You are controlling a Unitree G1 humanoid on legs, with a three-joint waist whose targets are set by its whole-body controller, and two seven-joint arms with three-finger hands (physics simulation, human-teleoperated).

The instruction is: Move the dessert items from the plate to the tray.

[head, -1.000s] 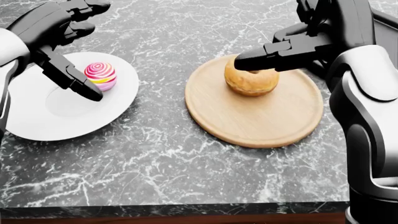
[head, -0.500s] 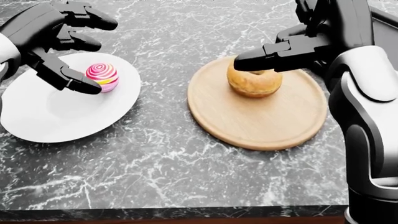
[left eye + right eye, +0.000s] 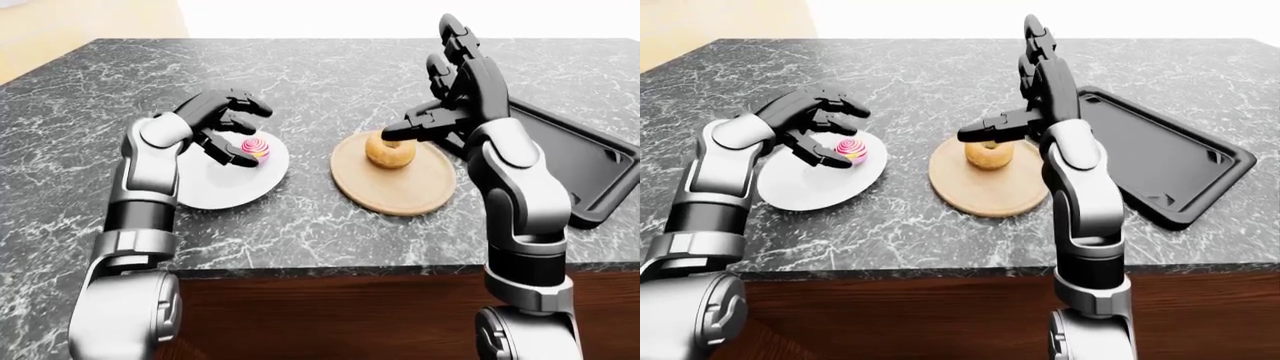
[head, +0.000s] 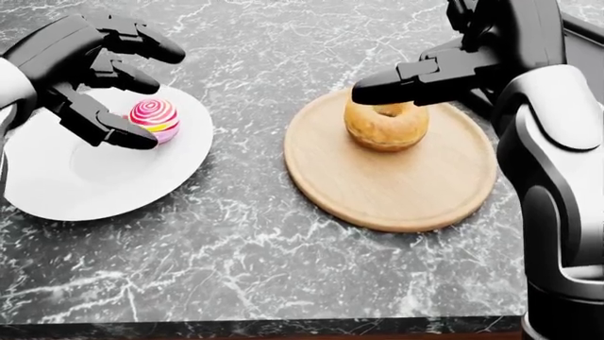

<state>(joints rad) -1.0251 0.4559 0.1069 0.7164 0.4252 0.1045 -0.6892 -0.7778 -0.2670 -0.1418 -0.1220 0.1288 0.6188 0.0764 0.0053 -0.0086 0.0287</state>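
1. Head view: the left robot hand (image 4: 113, 85) is seen at about 10 o'clock, its fingers spread wide around the swirled pink sweet (image 4: 155, 117), which lies on the white plate (image 4: 57, 184). One finger is set just beside the sweet at its 7 o'clock side, two more are held above it; no closed grip is shown.
2. Compared with a second ago, this hand is found posed much as before about the sweet, the lower finger still at the sweet's edge. A grasp is judged to be in preparation, not yet made.
3. The right robot hand (image 4: 416, 78) is held open at 1 o'clock, one long finger stretched level just above the doughnut (image 4: 387, 124). Since the earlier pictures it is seen lifted slightly, so that the doughnut's hole is now uncovered; contact cannot be told.
4. The doughnut rests on the round wooden board (image 4: 396, 198), near the board's 12 o'clock edge.
5. In the right-eye view the black tray (image 3: 1160, 161) is shown lying on the dark marble desk (image 3: 940, 75) at 3 o'clock of the board, with nothing seen on it.
6. Neither dessert is therefore counted as delivered; the task is judged to be at an early stage, with the sweet's pick-up as the step in hand.
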